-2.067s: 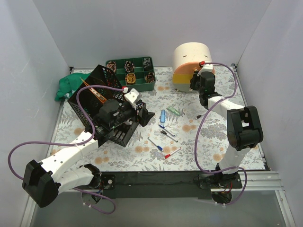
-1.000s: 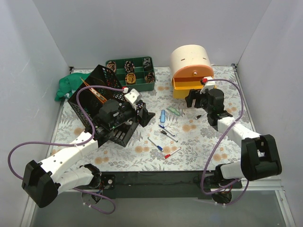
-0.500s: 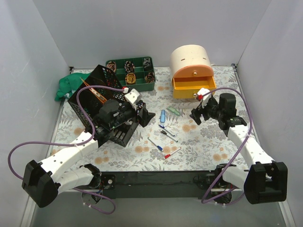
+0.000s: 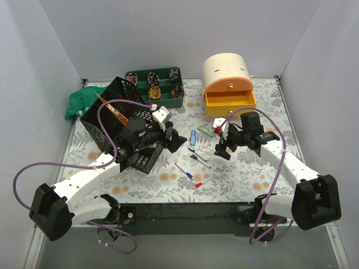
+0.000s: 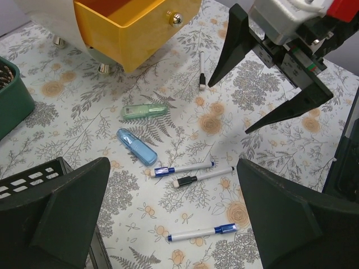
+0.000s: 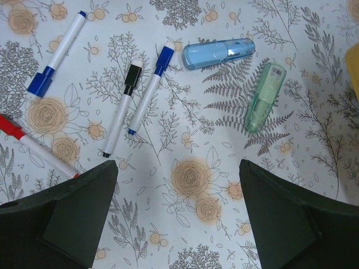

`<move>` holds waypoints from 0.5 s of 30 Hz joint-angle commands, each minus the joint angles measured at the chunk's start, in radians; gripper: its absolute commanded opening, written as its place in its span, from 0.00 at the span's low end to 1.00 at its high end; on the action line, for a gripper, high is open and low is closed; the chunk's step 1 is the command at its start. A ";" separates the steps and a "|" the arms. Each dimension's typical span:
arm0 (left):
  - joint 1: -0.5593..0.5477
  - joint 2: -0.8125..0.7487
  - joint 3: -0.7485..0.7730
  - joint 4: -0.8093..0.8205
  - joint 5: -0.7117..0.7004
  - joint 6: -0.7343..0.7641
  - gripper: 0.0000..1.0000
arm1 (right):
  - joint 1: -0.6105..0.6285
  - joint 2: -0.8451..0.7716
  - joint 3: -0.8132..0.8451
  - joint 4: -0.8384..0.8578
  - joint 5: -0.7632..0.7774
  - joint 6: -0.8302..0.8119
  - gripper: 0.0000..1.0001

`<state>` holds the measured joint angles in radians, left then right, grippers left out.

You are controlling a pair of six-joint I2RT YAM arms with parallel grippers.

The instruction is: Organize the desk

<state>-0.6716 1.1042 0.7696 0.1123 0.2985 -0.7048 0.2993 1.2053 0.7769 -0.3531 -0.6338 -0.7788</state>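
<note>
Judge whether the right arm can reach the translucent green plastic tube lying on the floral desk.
Probably yes. The right end effector hangs open above the floral desk, and the translucent green plastic tube lies uncovered close by; the translucent blue plastic tube beside it lies apart.

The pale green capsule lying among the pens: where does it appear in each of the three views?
Top external: green capsule near the middle, below and left of the open yellow drawer.
Left wrist: left of centre, upper half, below the drawer.
Right wrist: right of centre, upper half, lying almost upright in the picture.
Shared landmark: the blue capsule beside it, also seen at and.
</note>
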 commanded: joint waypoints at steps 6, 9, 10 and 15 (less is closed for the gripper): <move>-0.005 -0.018 0.037 -0.008 -0.012 0.019 0.98 | 0.179 0.169 0.099 0.206 0.406 0.233 0.90; -0.006 -0.020 0.037 -0.010 -0.015 0.024 0.98 | 0.210 0.266 0.146 0.238 0.506 0.305 0.82; -0.006 -0.021 0.037 -0.011 -0.018 0.025 0.98 | 0.215 0.298 0.154 0.241 0.519 0.314 0.79; -0.006 -0.029 0.039 -0.013 -0.018 0.030 0.98 | 0.247 0.362 0.183 0.318 0.595 0.329 0.75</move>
<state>-0.6716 1.1065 0.7731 0.1116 0.2924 -0.6941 0.5247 1.5410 0.9035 -0.1360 -0.1612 -0.5018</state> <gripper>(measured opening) 0.982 0.753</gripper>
